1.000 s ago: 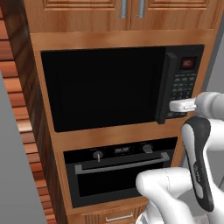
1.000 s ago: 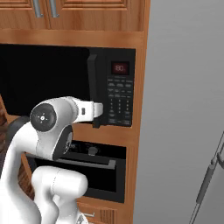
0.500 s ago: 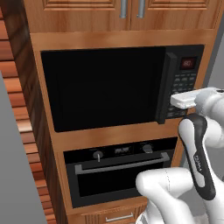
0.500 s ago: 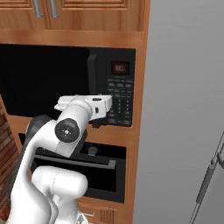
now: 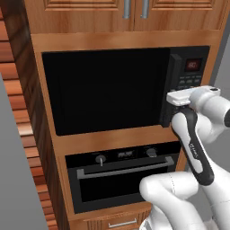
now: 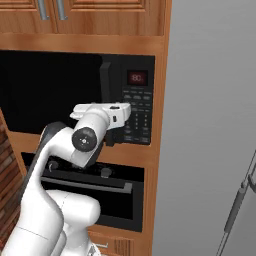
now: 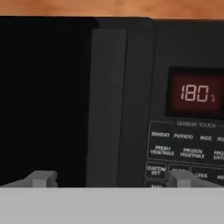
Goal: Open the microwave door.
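The microwave door [image 5: 103,90] is a large glossy black panel, flush and closed in its wooden surround. Its vertical black bar handle [image 5: 168,85] runs down the right edge, just left of the keypad. My gripper [image 5: 170,110] is at the lower part of that handle, pointing straight at it. In the hand view the handle [image 7: 107,109] stands between my two fingertips [image 7: 43,178], one on each side, with space around it. The gripper [image 7: 113,179] is open and grips nothing. From the right base view, the white hand [image 6: 107,112] covers the handle just above its lower end [image 6: 105,80].
The control panel [image 5: 192,65] with a red display sits right of the handle. Below is a smaller black oven [image 5: 126,173] with knobs and a horizontal handle. Wooden cabinet doors [image 5: 134,9] are above, and a grey wall [image 6: 210,125] stands to the right.
The hand has risen slightly and shifted a little left toward the handle, and the arm's elbow has swung. The jaws stayed wide. The door has not moved.
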Motion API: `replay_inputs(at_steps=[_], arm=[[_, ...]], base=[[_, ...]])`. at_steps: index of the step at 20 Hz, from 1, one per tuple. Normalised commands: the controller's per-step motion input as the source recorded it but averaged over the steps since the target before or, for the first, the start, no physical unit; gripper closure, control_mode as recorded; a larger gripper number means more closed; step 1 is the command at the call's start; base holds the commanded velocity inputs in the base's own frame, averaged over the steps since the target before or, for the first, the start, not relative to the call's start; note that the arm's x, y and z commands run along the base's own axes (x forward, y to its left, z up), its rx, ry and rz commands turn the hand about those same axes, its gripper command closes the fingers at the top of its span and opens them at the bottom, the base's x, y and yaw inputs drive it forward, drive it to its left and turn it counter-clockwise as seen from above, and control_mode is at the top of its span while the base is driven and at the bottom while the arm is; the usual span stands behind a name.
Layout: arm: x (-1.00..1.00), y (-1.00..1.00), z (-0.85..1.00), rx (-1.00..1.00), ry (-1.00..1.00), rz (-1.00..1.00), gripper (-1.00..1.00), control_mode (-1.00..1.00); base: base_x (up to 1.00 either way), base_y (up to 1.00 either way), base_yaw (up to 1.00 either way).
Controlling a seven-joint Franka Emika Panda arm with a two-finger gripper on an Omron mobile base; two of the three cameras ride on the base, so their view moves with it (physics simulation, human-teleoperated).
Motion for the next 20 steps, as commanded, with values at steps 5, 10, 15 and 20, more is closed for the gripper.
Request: replay_inputs(at_steps=[5, 10, 15, 20], arm=[[0.52, 0.0, 0.0, 0.0, 0.0, 0.03, -1.0, -1.0], [0.53, 0.06, 0.0, 0.0, 0.0, 0.04, -1.0, -1.0], [0.51, 0.05, 0.0, 0.0, 0.0, 0.04, 1.0, -1.0], [0.05, 0.0, 0.0, 0.0, 0.0, 0.0, 1.0, -1.0]], base=[[0.0, 0.0, 0.0], [0.0, 0.0, 0.0], [0.0, 0.0, 0.0], [0.0, 0.0, 0.0]])
